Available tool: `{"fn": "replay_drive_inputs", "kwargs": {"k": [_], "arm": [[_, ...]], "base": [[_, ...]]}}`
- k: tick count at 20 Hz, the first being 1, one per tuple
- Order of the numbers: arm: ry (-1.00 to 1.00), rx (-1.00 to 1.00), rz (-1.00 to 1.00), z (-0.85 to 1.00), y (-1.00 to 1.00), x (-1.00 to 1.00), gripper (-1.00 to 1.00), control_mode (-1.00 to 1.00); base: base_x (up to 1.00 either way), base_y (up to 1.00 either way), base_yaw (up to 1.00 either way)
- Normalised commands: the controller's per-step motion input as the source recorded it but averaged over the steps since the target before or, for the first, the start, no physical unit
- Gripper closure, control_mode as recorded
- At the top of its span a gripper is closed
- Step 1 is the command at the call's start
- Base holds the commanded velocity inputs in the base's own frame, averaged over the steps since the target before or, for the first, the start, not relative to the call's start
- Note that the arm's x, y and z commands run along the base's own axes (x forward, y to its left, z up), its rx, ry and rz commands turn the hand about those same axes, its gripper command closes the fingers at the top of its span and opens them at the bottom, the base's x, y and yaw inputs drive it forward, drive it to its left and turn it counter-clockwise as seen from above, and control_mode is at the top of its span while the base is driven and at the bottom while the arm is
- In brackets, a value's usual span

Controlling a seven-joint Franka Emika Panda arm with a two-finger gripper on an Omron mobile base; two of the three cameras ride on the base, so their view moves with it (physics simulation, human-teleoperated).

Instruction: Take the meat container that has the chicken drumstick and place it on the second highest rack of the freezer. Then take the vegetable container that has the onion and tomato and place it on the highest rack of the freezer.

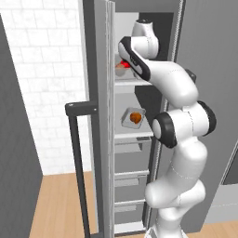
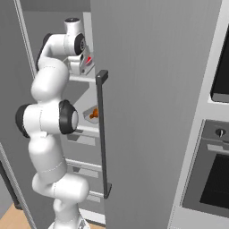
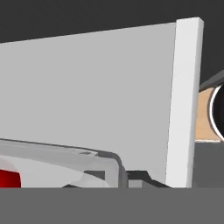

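The hand (image 2: 84,62) reached in at the highest rack (image 1: 132,82) beside the tomato (image 1: 123,63); its grip could not be made out. The chicken drumstick (image 1: 135,117) already sat on the rack below, so only release apparently remained.

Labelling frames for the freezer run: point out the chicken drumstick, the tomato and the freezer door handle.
chicken drumstick (image 1: 135,117), left base view, on its orange-brown meat.
tomato (image 1: 123,63), left base view, on the red sliver beside the arm.
freezer door handle (image 2: 102,134), right base view, on the middle of the dark vertical bar.
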Motion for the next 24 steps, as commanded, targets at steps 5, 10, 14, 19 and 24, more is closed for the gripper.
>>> {"fn": "replay_drive_inputs", "kwargs": {"k": [5,10,14,19,24], "arm": [[0.00,0.00,-0.04,-0.07,0.18,0.12,-1.00,-1.00],[0.00,0.00,-0.03,-0.17,0.06,0.00,-1.00,-1.00],[0.00,0.00,-0.03,-0.16,0.00,0.00,-1.00,-1.00],[-0.10,0.00,0.00,-0.05,0.00,-0.12,-1.00,-1.00],[-0.26,0.00,0.02,0.00,0.00,-0.32,-1.00,-1.00]], "base": [[0.00,0.00,0.00],[0.00,0.00,0.00],[0.00,0.00,0.00],[0.00,0.00,0.00],[0.00,0.00,0.00]]}}
